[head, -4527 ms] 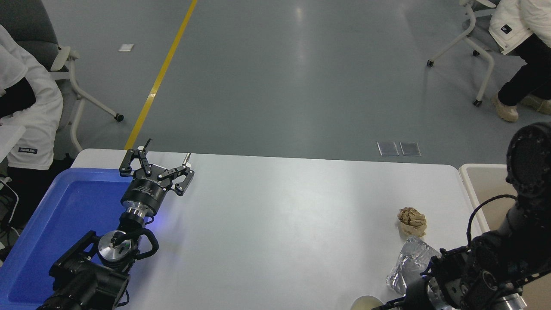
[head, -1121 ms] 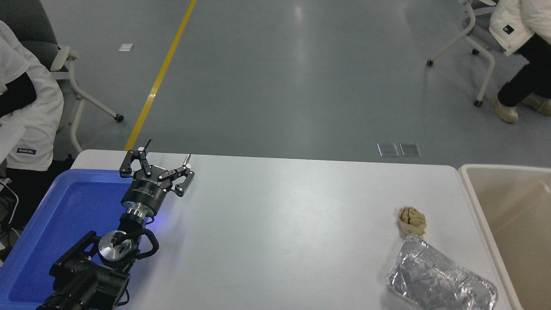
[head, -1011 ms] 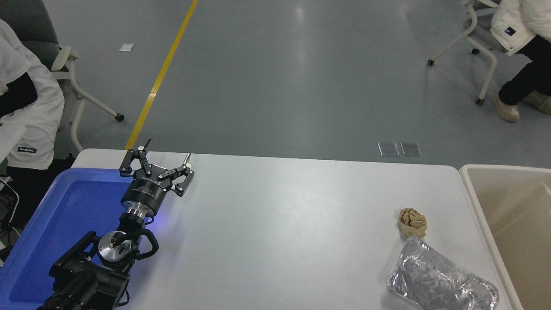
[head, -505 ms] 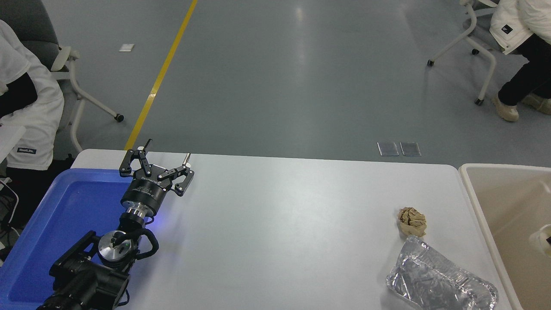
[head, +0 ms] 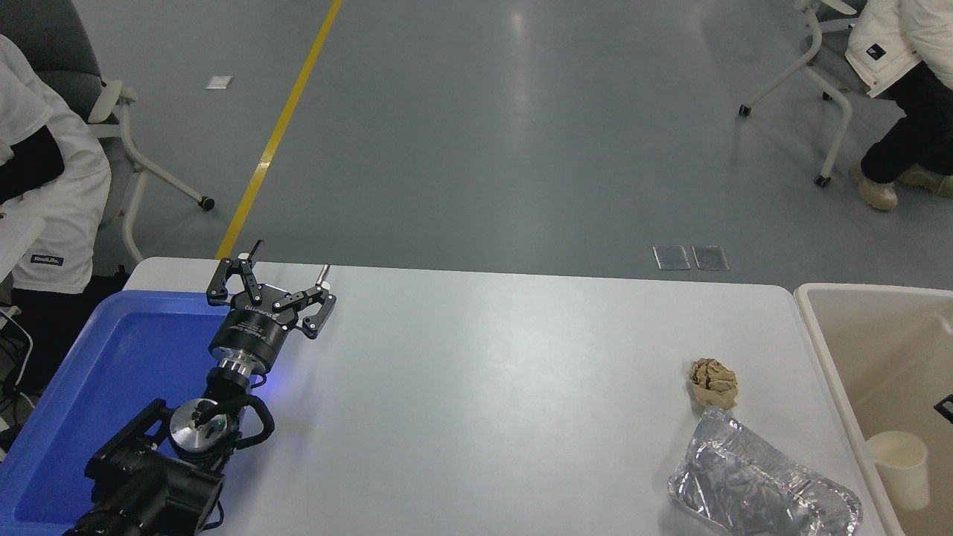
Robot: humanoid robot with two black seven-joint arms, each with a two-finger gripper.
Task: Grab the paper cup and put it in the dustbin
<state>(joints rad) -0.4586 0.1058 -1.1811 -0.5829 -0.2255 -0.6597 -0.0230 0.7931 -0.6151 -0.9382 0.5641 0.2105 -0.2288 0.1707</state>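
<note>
White paper cup [head: 899,467] now inside dustbin [head: 823,350], left claw [head: 269,281] spread, right claw mostly unseen.

A crumpled brown paper ball [head: 713,380] sits at the right of the white table [head: 484,387], just above a silver foil tray [head: 763,487]. A blue tray [head: 112,372] lies lower left. People sit at both upper corners.

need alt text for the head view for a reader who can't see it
A white paper cup is falling inside the beige dustbin at the white table's right edge. On the table beside the bin lie a crumpled brown paper ball and a silver foil tray. The left gripper rests open by a blue tray.
</note>
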